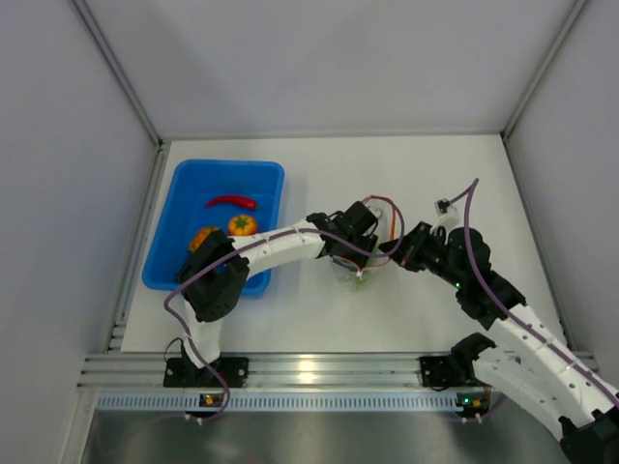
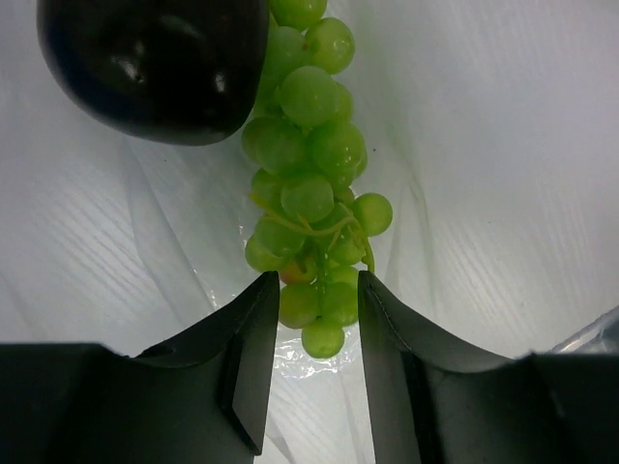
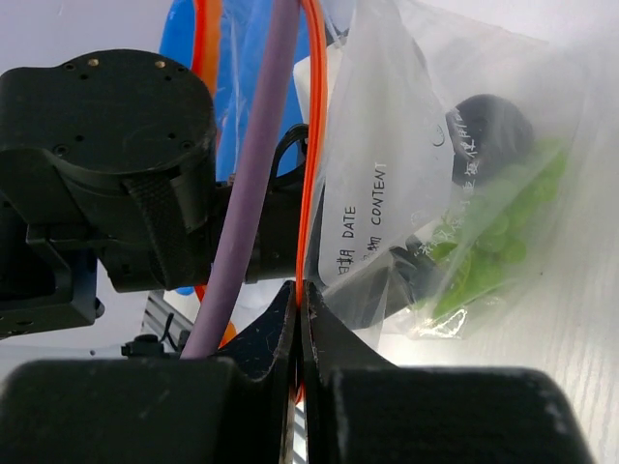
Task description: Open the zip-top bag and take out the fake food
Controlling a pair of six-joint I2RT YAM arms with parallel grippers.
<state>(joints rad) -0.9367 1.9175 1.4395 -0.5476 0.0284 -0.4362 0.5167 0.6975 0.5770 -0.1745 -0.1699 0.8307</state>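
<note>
Top external view has the blue tray point(image 1: 232, 179) on the left side of the counter point(image 1: 319, 174). A red chili point(image 1: 232, 202) and orange pieces point(image 1: 242, 224) lie in it, so I think some of the fake food is out of the bag. The left arm point(image 1: 280, 246) reaches from the tray side to the middle of the counter.

Left wrist view shows the left claw point(image 2: 319, 300) deep inside the zip-top bag point(image 2: 503, 174). Its two fingers stand apart. The bottom of the green grapes point(image 2: 309, 193) sits right between the tips. I cannot tell if the fingers touch the grapes. A dark purple piece point(image 2: 155, 68) lies just beside the grapes, up and to the left.

Right wrist view shows the right claw point(image 3: 300, 300) squeezed tight on the orange zip strip point(image 3: 311, 145) at the edge of the bag. It holds the bag up, with the grapes and the dark piece low inside.

I think the step now is picking the grapes out. Next, the left claw needs to close gently on the bunch. Then it needs to pull back out through the open mouth and go left to the tray. The right claw should hold the edge firmly, or the bag may come along too. The dark piece comes after that.
</note>
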